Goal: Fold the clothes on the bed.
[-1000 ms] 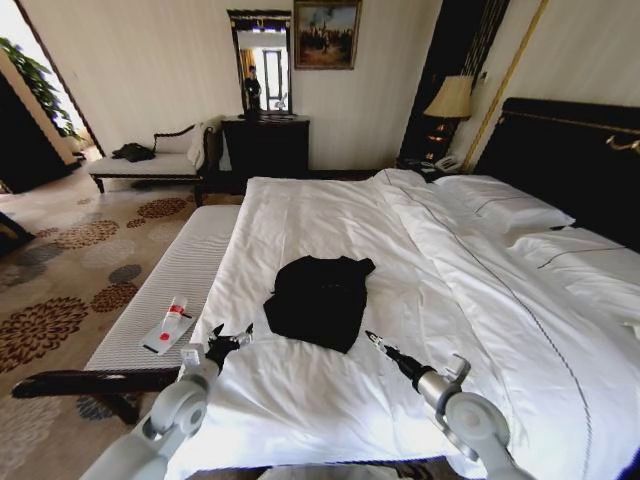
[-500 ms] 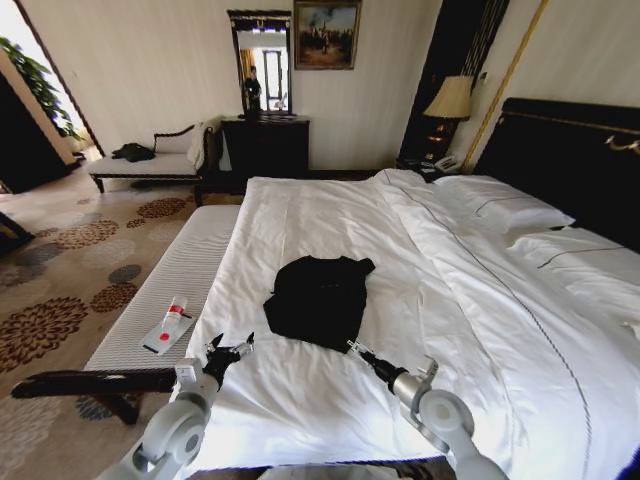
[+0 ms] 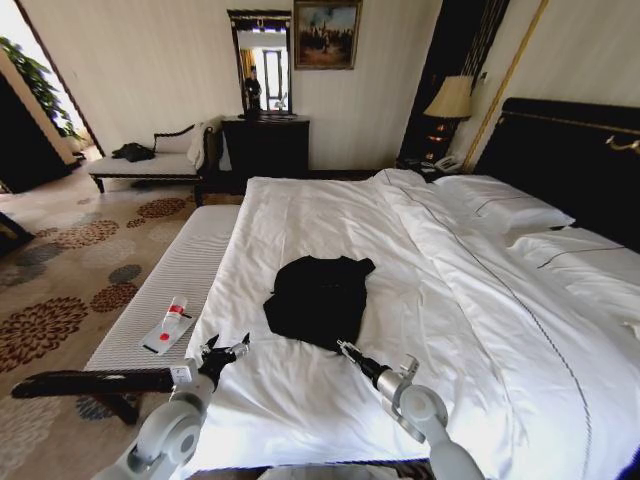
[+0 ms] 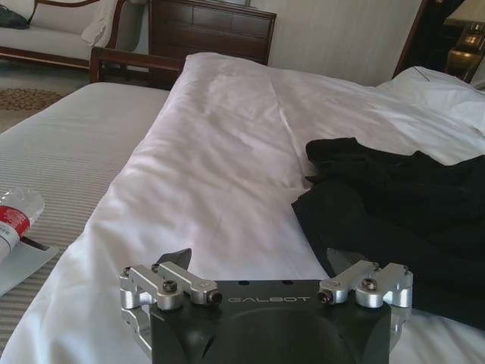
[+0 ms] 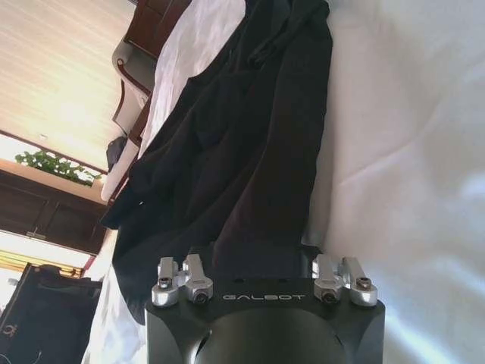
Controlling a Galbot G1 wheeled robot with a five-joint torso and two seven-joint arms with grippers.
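Duvet (image 3: 300, 400) lies bare around both pincers, right pincer (image 3: 345, 349) touching the T-shirt (image 3: 318, 298) hem, left pincer (image 3: 222, 352) apart.

We see a hotel-style bedroom: a large bed (image 3: 420, 260) with white duvet and pillows (image 3: 505, 210), a dark headboard (image 3: 570, 150), a bedside lamp (image 3: 450, 100), patterned carpet (image 3: 60, 270), a dresser (image 3: 266, 145) with mirror (image 3: 261, 62), a framed painting (image 3: 326, 34).

A: The black T-shirt (image 3: 319, 298) lies bunched on the bed (image 3: 300, 400); its lettering is folded out of sight.

B: And the right gripper (image 5: 261, 254)?

A: In its wrist view the fingertips vanish against dark cloth. The bed's right side is cut off.
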